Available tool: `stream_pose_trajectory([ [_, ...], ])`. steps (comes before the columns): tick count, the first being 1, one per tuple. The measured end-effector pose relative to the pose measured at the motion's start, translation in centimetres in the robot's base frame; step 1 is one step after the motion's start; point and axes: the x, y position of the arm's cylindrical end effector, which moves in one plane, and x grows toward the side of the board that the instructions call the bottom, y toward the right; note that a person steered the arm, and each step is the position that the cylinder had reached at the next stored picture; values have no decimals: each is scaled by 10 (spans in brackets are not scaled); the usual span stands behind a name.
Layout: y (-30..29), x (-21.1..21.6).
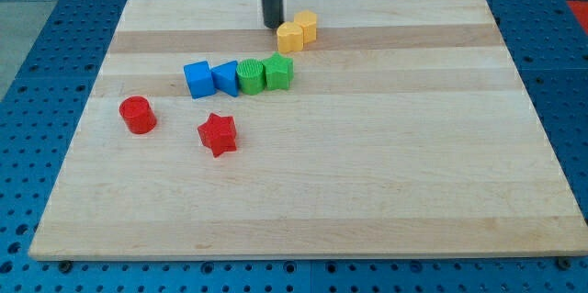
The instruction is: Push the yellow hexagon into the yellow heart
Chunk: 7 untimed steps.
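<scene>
Two yellow blocks sit touching near the view's top centre. The lower-left one (pixel 289 38) looks like the yellow heart and the upper-right one (pixel 306 25) like the yellow hexagon, though their shapes are hard to make out. My tip (pixel 273 25) rests on the board just left of the pair, a small gap from the lower-left yellow block.
A row of blocks lies below the yellow pair: a blue cube (pixel 198 80), a blue block (pixel 225 78), a green cylinder (pixel 250 76) and a green star (pixel 278 72). A red cylinder (pixel 138 114) and a red star (pixel 219 134) lie to the lower left. The wooden board (pixel 367 164) sits on a blue pegboard.
</scene>
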Motion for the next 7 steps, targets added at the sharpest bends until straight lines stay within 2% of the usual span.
stream_pose_trajectory([
  [2, -9, 15],
  [3, -6, 38],
  [4, -3, 36],
  [5, 20, 36],
  [7, 126, 36],
])
